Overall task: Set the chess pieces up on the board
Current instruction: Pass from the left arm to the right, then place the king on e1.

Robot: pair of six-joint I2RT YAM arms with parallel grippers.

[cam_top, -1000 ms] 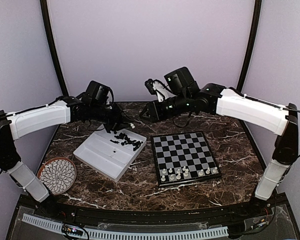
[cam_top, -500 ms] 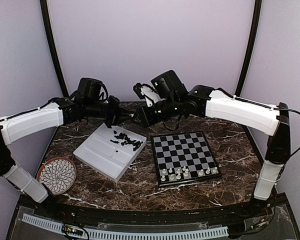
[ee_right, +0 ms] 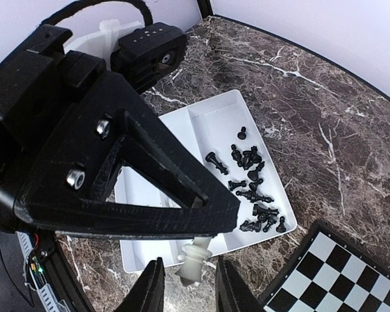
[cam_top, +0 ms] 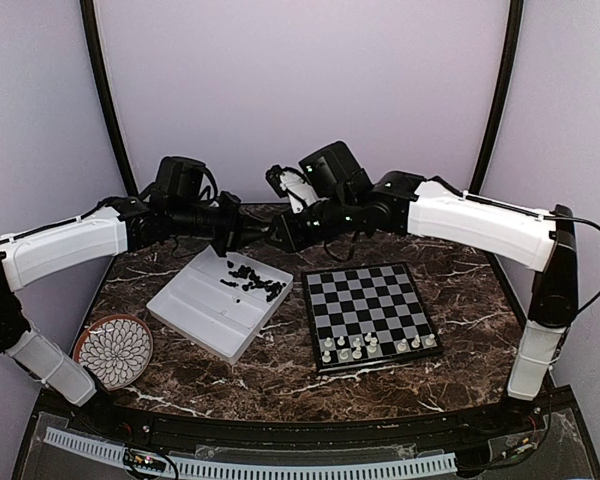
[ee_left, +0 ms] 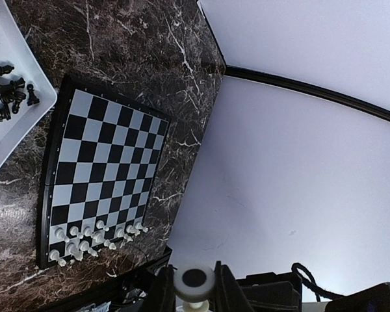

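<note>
My left gripper (cam_top: 232,236) hangs above the far end of the tray, shut on a white chess piece (ee_left: 194,281) near its round felt base. My right gripper (cam_top: 278,237) meets it tip to tip. Its jaws stand open around the other end of the same piece (ee_right: 196,261), with a small gap on each side. The left gripper's fingers (ee_right: 182,195) fill much of the right wrist view. The board (cam_top: 370,310) lies right of centre, with several white pieces (cam_top: 370,345) on its two near rows. Several black pieces (cam_top: 255,280) lie in the tray.
The white divided tray (cam_top: 205,315) sits left of the board, directly under both grippers. A round patterned plate (cam_top: 115,350) lies at the near left. Dark marble table, purple walls and black posts close in the back.
The left gripper lifted from the tray and turned toward the right arm, which swung left to meet it. The right jaws have narrowed around the white piece.
</note>
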